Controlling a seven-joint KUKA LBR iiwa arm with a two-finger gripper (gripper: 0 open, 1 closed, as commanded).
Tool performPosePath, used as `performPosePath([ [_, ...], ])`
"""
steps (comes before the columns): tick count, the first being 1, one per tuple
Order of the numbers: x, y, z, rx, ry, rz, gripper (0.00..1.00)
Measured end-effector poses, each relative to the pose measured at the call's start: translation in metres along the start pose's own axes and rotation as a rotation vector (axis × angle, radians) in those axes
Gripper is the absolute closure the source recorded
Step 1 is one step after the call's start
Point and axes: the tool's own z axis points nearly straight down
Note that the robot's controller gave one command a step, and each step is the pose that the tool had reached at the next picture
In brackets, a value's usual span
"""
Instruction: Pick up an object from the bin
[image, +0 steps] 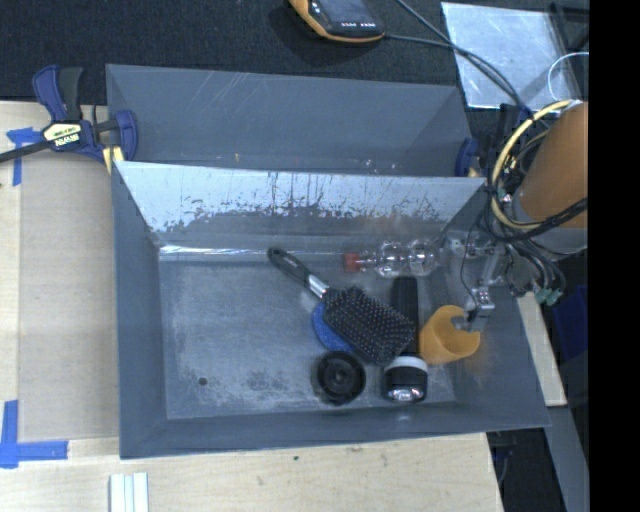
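Camera view: my gripper (478, 308) hangs at the right side of the bin (140, 330), its tip at the upper edge of an orange lump (450, 342). The lump lies near the right wall, toward the front. It is squat, with no clear long axis, and a notch in its top faces up-right. Whether my jaws are spread or pinched I cannot tell. My arm comes over the right rim, wrist angled down and leftward. Left of the lump lie a cap (405, 380) and a hairbrush (365, 322), handle pointing up-left.
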Motion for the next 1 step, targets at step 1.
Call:
performPosePath([
  [1,-0.0017,0.0008,-0.0051,0.001,-0.008,-0.004,0.00],
])
